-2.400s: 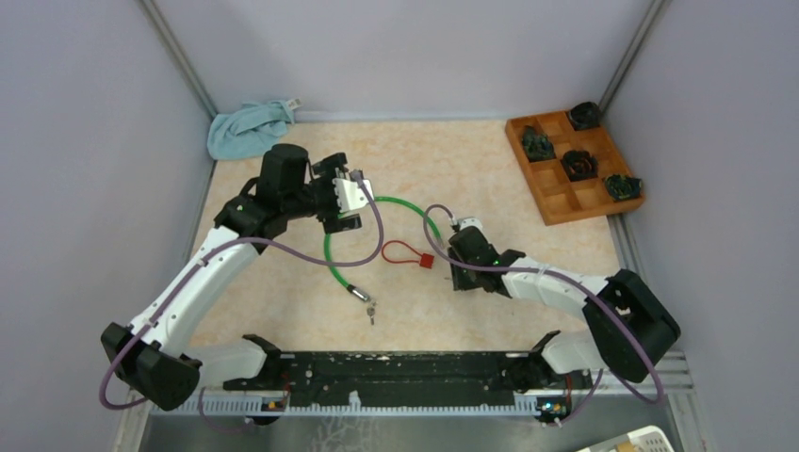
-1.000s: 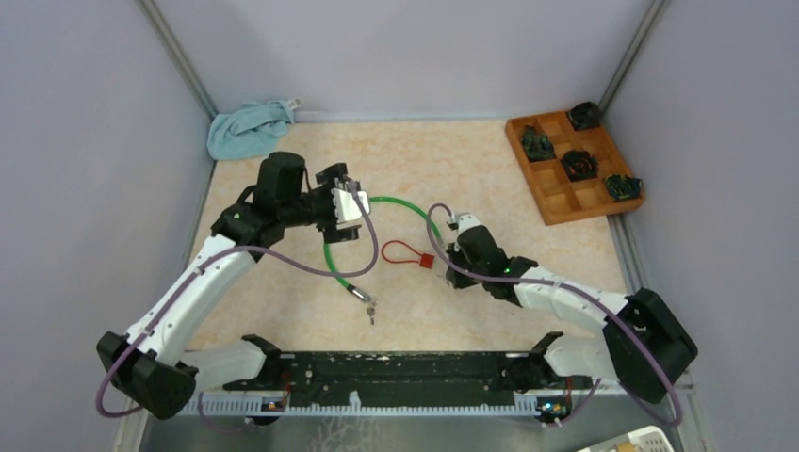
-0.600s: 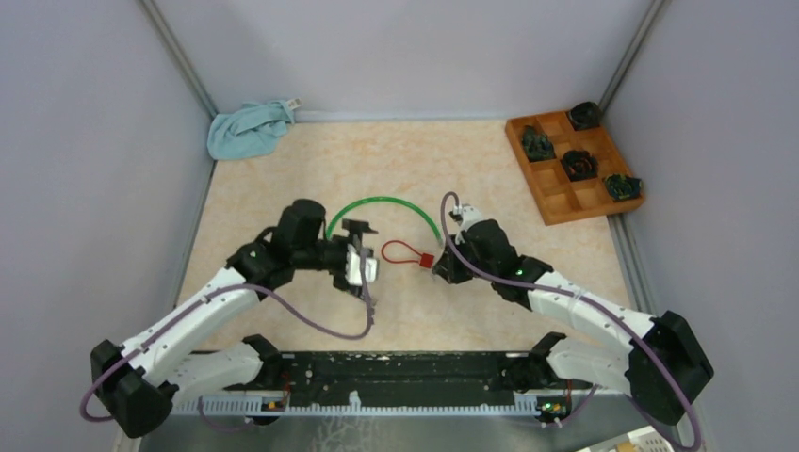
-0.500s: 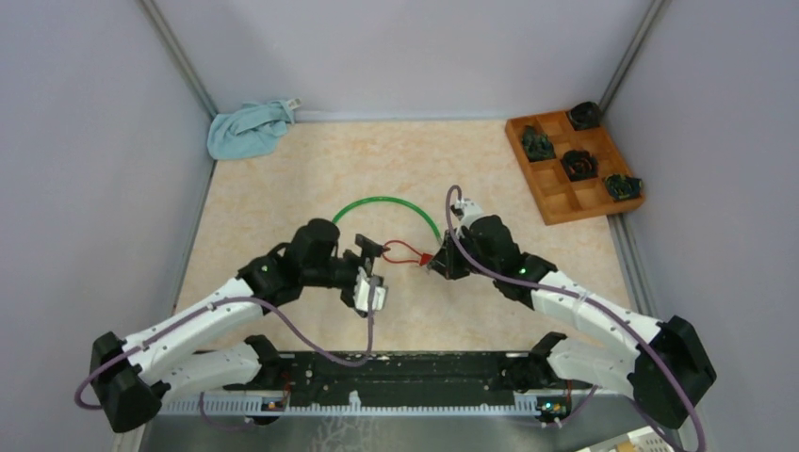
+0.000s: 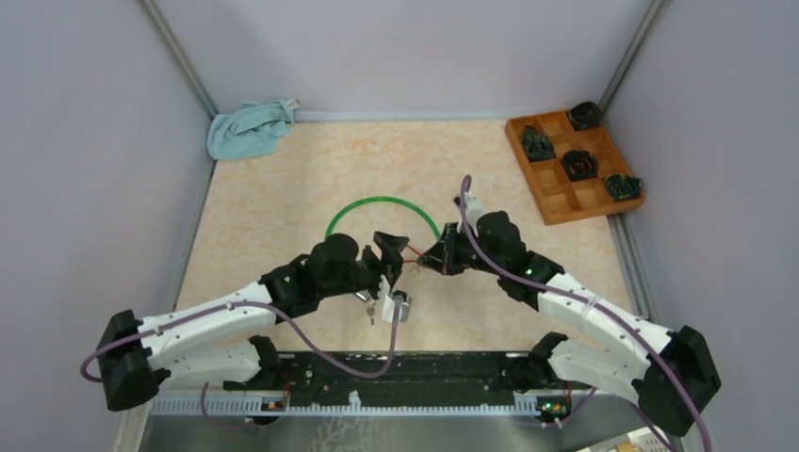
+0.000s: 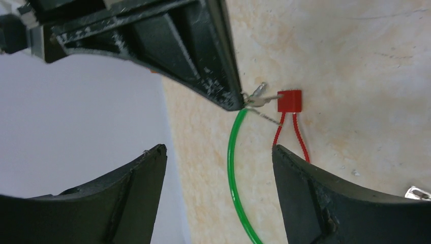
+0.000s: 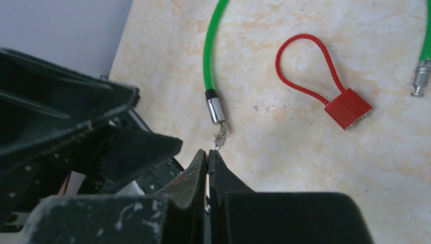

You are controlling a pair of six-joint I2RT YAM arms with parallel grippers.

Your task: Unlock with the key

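Note:
The red padlock (image 7: 348, 108) with its red cable loop (image 7: 305, 63) lies on the table; it also shows in the left wrist view (image 6: 289, 100). A green cable (image 5: 377, 201) curves round it. One metal end (image 7: 216, 109) of the cable carries a small key (image 7: 221, 136). My right gripper (image 7: 207, 151) is shut, another small metal key held between its jaws, tips well above the table. My left gripper (image 6: 219, 148) is open and empty, held above the table facing the right gripper's fingers (image 6: 203, 61). In the top view both grippers meet over the padlock, left gripper (image 5: 392, 252), right gripper (image 5: 432, 258).
A blue cloth (image 5: 247, 129) lies in the far left corner. A wooden compartment tray (image 5: 565, 202) with dark objects stands at the far right. The green cable's other metal end (image 7: 420, 77) lies beside the padlock. A black rail (image 5: 396, 372) runs along the near edge.
My left arm swung down from the far left to the middle, beside the padlock. My right gripper moved left and over the padlock. The green cable's arc stayed put.

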